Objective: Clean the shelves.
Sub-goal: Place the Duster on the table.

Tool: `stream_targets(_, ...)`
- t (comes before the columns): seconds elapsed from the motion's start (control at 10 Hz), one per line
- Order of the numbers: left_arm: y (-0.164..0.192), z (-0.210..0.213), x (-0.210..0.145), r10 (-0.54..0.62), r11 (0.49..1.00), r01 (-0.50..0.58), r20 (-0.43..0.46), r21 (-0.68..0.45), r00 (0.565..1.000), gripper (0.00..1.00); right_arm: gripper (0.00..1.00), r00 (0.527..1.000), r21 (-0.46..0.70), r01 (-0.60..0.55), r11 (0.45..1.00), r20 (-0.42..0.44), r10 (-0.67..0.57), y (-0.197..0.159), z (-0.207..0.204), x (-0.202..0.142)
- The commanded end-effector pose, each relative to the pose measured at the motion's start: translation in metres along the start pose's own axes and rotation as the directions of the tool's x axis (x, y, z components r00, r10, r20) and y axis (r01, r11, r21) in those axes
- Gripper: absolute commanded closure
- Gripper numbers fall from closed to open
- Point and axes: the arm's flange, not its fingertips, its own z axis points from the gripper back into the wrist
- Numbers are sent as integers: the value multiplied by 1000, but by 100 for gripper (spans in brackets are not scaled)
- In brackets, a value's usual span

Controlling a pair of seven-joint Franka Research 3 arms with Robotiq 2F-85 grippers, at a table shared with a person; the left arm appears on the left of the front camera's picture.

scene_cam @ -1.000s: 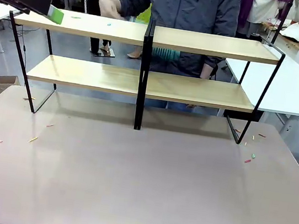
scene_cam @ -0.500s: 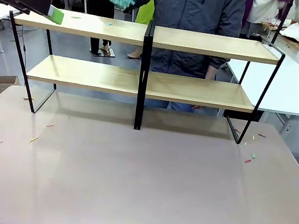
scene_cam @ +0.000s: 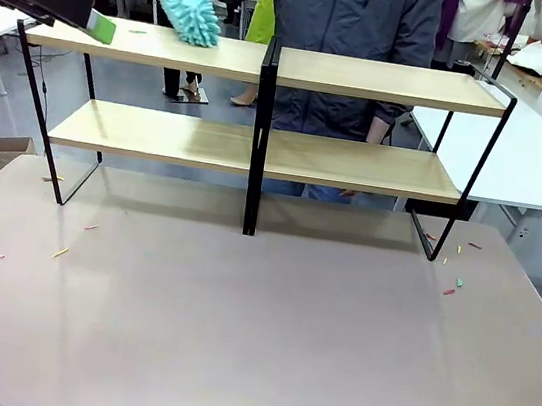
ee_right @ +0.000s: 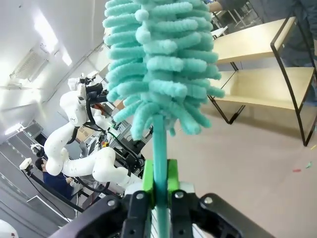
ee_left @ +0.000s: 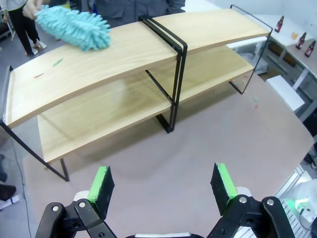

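Now two dusters: right end effector (ee_right: 159,186) clamps one (ee_right: 161,59); left end effector (ee_left: 163,183) gapes.

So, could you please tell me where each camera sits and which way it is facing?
Front: fixed between the arms, facing across the table at the shelves and the person; the left gripper juts in at upper left.
Left wrist: high off the shelves' left end, looking down along them; its own open fingers rise below.
Right wrist: off to the shelves' side, looking along the right gripper, shut on a held duster.
Shared: front and left wrist both show the person's duster at the top board.
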Motion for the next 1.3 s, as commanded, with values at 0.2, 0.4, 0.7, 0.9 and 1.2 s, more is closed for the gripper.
stream_targets(0.2, 1, 1, 0, 1, 1000, -1, 4, -1, 1000, 0, 88, 1000, 5, -31, 999, -4, 31, -1, 1, 2)
stream_targets(0.4, 1, 1, 0, 1, 1000, -1, 4, -1, 1000, 0, 88, 1000, 5, -31, 999, -4, 31, -1, 1, 2)
stream_targets(0.7, 1, 1, 0, 1, 1000, -1, 4, -1, 1000, 0, 88, 1000, 5, -31, 999, -4, 31, -1, 1, 2)
stream_targets(0.9, 1, 1, 0, 1, 1000, -1, 4, -1, 1000, 0, 88, 1000, 5, -31, 999, -4, 31, -1, 1, 2)
stream_targets(1.2, 1, 1, 0, 1, 1000, -1, 4, -1, 1000, 0, 88, 1000, 5, -31, 999, -4, 31, -1, 1, 2)
